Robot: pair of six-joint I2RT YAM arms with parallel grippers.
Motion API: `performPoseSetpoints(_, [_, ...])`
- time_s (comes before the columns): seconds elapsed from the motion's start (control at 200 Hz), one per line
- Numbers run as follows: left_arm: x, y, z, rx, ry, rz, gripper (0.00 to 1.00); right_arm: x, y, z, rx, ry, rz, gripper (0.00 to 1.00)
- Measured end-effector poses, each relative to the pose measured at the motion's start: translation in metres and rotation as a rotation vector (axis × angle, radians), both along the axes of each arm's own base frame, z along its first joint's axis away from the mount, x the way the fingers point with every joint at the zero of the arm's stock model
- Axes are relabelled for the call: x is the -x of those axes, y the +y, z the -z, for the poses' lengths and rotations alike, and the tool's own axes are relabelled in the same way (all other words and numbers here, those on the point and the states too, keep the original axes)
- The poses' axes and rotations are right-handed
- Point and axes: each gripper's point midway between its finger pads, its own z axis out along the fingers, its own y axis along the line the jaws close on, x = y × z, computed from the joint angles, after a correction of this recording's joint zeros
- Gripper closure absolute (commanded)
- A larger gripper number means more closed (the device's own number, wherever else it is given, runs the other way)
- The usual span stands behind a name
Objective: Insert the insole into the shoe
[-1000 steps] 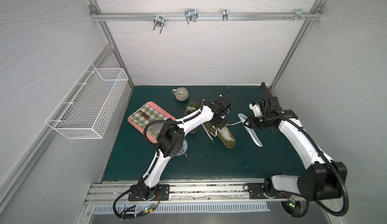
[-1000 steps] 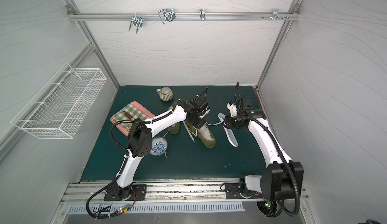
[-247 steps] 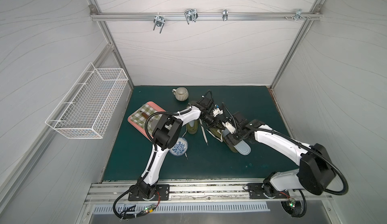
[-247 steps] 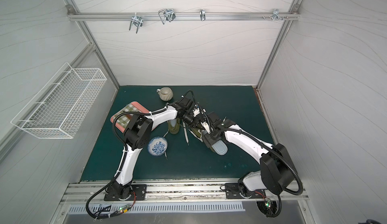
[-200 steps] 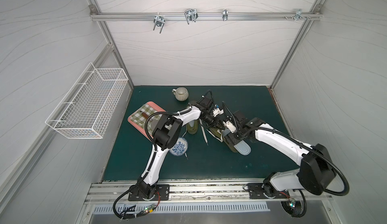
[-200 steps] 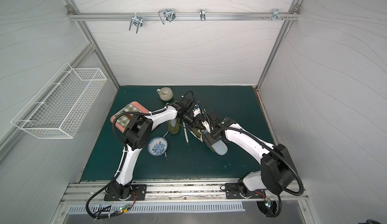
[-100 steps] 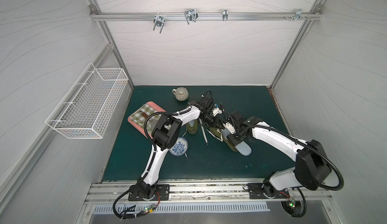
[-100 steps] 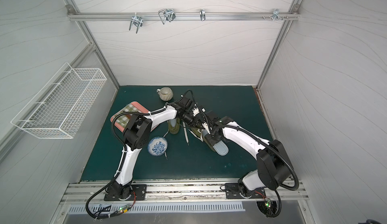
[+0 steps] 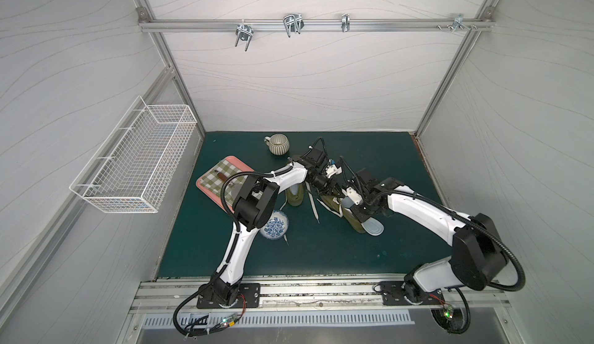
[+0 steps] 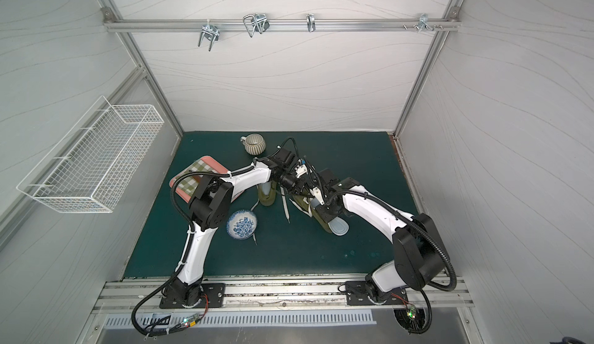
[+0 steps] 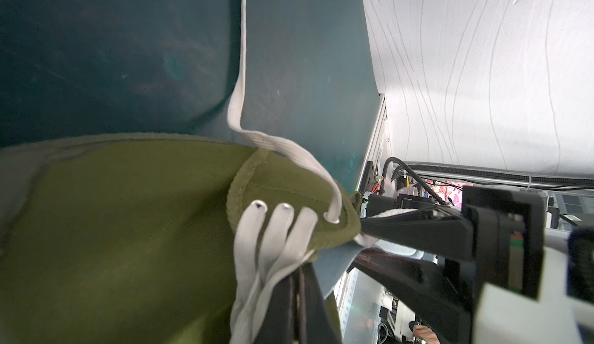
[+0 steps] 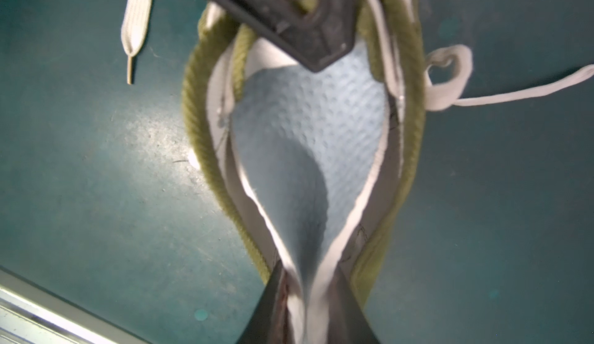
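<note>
Moved: right fingers now at shoe heel.
Right fingers: pinching insole.
Left fingers: clamped on shoe.

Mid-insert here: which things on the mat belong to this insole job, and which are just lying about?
In the job: insole, pinched by the right claw; olive shoe it goes into, gripped at its laces by the left claw.
Lying about: second shoe, striped mug, patterned bowl, checked tray, wire basket.
</note>
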Motion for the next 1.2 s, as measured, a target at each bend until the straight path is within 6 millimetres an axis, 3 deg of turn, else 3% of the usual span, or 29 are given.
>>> performPoseSetpoints(0.225, [-0.002,0.001,-0.002,0.014,0.005,0.000,1.00,-0.007,0.008,-0.001,-0.041,-0.017,-0.047,0.84])
performPoseSetpoints(0.545, [-0.004,0.004,-0.003,0.020,0.009,-0.004,1.00,-0.018,0.023,0.013,-0.071,-0.004,-0.102,0.87])
performPoseSetpoints(1.0, [-0.009,0.008,-0.004,0.034,0.012,-0.014,1.00,-0.030,0.025,0.009,-0.125,-0.062,-0.090,0.86])
performPoseSetpoints(1.2, [-0.007,0.008,-0.003,0.043,0.023,-0.013,1.00,-0.029,0.028,0.016,-0.162,-0.090,-0.099,0.87])
